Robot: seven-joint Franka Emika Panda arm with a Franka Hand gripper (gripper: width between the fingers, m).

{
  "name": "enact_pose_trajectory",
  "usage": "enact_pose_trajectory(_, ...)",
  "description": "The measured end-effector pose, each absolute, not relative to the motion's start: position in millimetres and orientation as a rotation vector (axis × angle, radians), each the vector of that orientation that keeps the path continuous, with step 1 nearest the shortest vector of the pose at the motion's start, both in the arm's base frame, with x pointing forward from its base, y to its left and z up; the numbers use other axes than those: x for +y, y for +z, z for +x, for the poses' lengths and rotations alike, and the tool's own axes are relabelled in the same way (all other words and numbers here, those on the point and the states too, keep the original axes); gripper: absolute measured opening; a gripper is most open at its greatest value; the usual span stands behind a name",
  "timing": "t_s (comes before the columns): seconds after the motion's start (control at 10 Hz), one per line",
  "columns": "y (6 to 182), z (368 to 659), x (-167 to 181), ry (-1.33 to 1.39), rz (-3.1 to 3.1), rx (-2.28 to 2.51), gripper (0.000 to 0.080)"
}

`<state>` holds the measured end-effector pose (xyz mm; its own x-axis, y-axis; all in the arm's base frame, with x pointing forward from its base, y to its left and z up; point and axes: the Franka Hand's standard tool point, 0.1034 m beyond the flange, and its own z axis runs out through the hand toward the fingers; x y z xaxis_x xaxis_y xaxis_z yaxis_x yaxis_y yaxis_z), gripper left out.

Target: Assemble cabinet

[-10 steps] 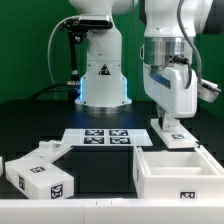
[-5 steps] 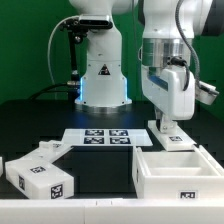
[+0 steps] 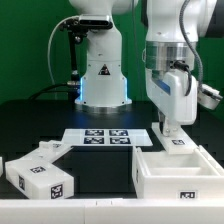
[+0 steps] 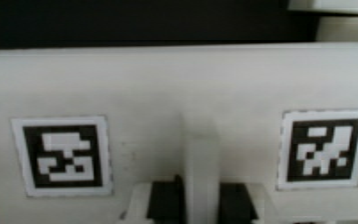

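My gripper (image 3: 170,128) stands at the exterior view's right, down on a small white cabinet panel (image 3: 178,141) with tags. In the wrist view the panel (image 4: 176,90) fills the picture, with one tag on each side of a raised middle rib. My gripper (image 4: 201,203) straddles that rib, and its dark fingertips (image 4: 165,203) press against it on both sides, so it is shut on the panel. An open white cabinet box (image 3: 150,172) lies in front of the panel. Another tagged white cabinet piece (image 3: 40,175) lies at the front left.
The marker board (image 3: 100,137) lies flat in the middle of the black table, left of the gripper. The robot's white base (image 3: 103,75) stands behind it. A green backdrop closes the back.
The gripper and arm have shifted a little down in the exterior view, and the small panel under the fingers has shifted with them. The other pieces have not moved.
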<state>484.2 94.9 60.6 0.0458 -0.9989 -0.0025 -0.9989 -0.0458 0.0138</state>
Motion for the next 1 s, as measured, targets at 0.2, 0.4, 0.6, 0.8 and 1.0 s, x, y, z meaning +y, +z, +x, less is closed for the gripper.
enact_pose_trajectory(0.2, 60.5, 484, 95, -0.011, 2.267, -2.164, 0.0064)
enact_pose_trajectory(0.4, 60.5, 493, 95, 0.000, 2.234, -2.199, 0.0064)
enact_pose_trajectory(0.6, 58.4, 515, 96, 0.042, 2.219, -2.216, 0.0064)
enact_pose_trajectory(0.8, 58.7, 523, 95, 0.062, 2.204, -2.221, 0.0064)
enact_pose_trajectory(1.0, 58.7, 523, 95, 0.062, 2.204, -2.221, 0.0064)
